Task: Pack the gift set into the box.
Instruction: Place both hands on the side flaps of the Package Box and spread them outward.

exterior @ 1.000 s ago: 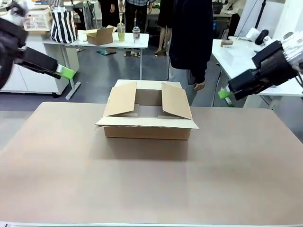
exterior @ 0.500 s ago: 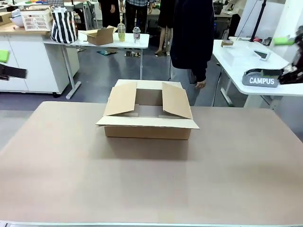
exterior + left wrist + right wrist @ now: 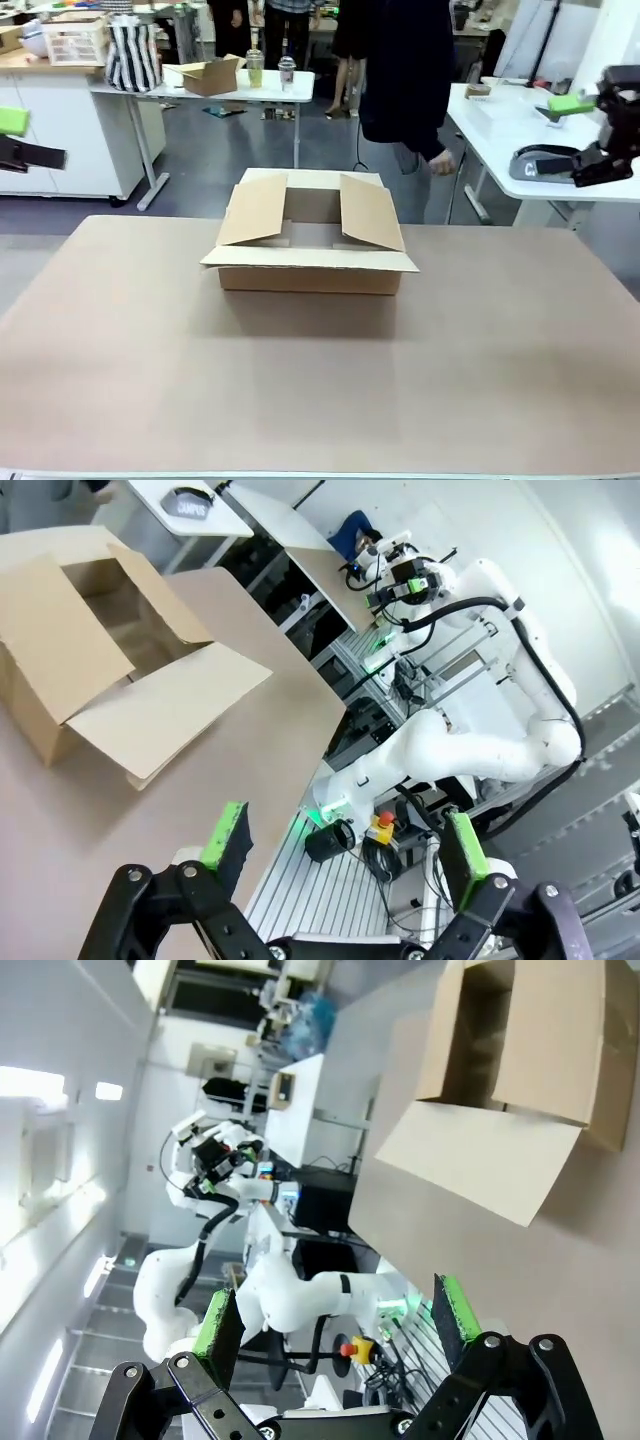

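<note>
The box stands open at the far middle of the brown table, its four flaps spread and its inside bare as far as I can see. It also lies at the upper left of the left wrist view as the box, and at the upper right of the right wrist view as the box. My left gripper hangs at the far left edge, well clear of the table. My right gripper hangs at the far right, over the side table. Left gripper and right gripper are both open and hold nothing. The gift set is out of view.
A person in a dark top stands behind the box, one hand hanging down. A white side table on the right carries a grey cap. A back table holds a small carton and cups.
Both arms have drawn back from the table's far corners to the picture's edges. The person's hand has shifted a little to the right. The box has not moved.
</note>
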### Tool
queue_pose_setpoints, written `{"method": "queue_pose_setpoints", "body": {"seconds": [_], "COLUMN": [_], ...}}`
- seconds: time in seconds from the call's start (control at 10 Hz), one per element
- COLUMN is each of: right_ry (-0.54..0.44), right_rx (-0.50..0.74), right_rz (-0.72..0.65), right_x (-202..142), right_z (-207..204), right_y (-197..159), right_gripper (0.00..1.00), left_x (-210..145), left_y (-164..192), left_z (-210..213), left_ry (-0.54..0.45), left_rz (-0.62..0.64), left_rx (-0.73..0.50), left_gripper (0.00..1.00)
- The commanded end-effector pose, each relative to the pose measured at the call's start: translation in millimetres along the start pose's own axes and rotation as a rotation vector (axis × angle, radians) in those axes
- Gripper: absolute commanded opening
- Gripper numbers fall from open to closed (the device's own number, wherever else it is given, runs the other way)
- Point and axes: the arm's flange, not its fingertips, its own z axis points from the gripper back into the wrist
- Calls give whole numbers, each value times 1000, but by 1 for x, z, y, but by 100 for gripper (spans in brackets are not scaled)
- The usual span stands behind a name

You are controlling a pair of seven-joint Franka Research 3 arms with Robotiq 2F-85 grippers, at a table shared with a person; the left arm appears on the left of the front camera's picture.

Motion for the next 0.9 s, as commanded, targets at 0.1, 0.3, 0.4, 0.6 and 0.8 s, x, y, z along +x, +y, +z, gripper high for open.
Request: {"method": "queue_pose_setpoints", "body": {"seconds": [0.1,0.3,0.4,0.6,0.8], "right_ry": [-21,-21,-21,-21,-21], "right_rx": [24,24,24,24,24], "right_rz": [36,36,36,36,36], "right_x": [2,2,2,2,2], "right_z": [7,7,7,7,7], "right_y": [0,0,0,0,0], "right_gripper": [100,100,100,100,100], "left_x": [2,2,0,68,134], "left_y": [-1,-1,-1,-11,7], "left_z": [4,4,5,-28,-77], "left_ry": [-7,-7,5,252,432], "left_rz": [-24,-24,2,92,150], "left_rx": [0,0,13,266,394], "left_gripper": [100,100,100,100,100]}}
